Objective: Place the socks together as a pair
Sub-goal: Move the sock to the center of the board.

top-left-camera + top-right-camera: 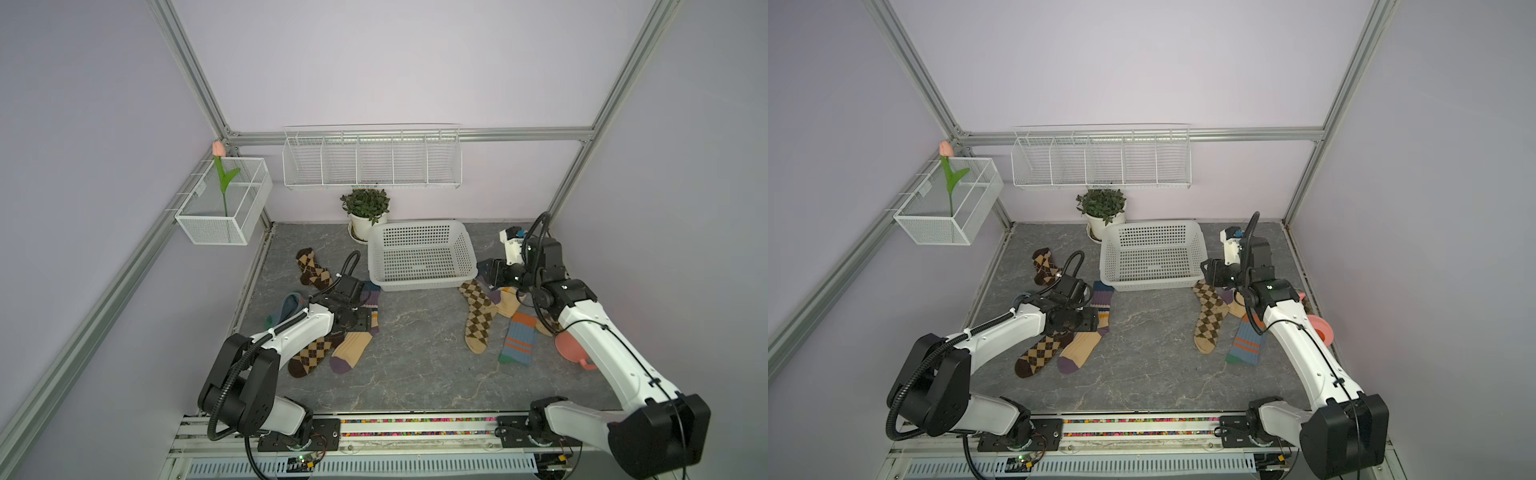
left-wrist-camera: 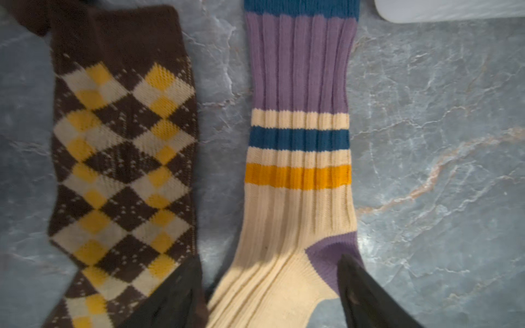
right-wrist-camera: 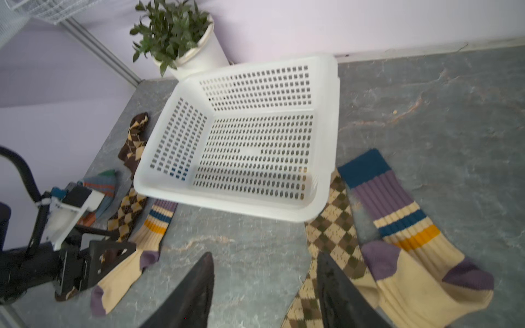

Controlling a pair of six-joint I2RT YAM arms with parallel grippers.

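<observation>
L fingers (image 2: pixel 176 298): spread, nothing clamped. Tips straddle heel end of cream ribbed sock (image 2: pixel 298 213), one over edge of dk-brown argyle sock (image 2: pixel 122 159), other at purple heel patch.
R fingers (image 3: pixel 193 292): spread, holding nothing. Bare bench (image 3: pixel 255 269) shows btwn them; one tip over tan argyle sock (image 3: pixel 332 227).
Landmark: white perforated basket (image 1: pixel 424 286), back-centre of bench.
Cream + dk-brown: side by side, parallel, narrow gap, off basket's front-left corner in both top views.
2nd dk-brown argyle sock (image 1: pixel 312 270): end touching 1st one's cuff, just left of basket.
Blue striped sock (image 1: pixel 289 305): bunched, partly under L arm, further left of basket.
Tan argyle: cuff at basket's front-right corner, foot running toward bench front.
2nd cream ribbed sock (image 3: pixel 412 241): just beside tan argyle, on side away from basket, edges meeting near heel.
Blue orange-stripe sock (image 1: pixel 517 338): flat, front-right of basket, near tan argyle's toe.
Pink watering can (image 1: pixel 567 347): well right of basket, partly hidden by R arm.
Potted plant (image 1: pixel 365 208): behind basket's back-left corner.
</observation>
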